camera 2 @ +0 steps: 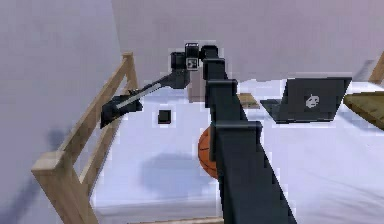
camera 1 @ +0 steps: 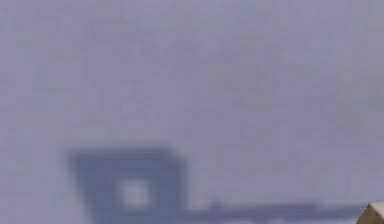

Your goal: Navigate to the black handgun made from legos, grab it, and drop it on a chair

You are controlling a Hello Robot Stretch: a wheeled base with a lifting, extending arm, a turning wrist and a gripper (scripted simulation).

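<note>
**Arm side view.** A small dark block [camera 2: 163,118] lies flat on the pale cover of the bed [camera 2: 150,175]. By its colour and place it is probably the black handgun, though it is too small to be sure. It lies just toward the view's right of the jaws and a little nearer the robot, apart from the tips. Its long axis cannot be read.

The thin fingers [camera 2: 150,90] slant from the wrist down toward the view's left and end near the wooden rail [camera 2: 92,125] of the bed. With rail and cover behind the tips, one cannot tell whether the jaws are released or grasping anything.

Farther from the jaws, past the block, an orange ball [camera 2: 206,152] sits half hidden by the arm [camera 2: 238,150]. Beyond it a laptop [camera 2: 310,98] stands with its lid up.

The coming move probably needs the tips brought sideways onto the block.
</note>
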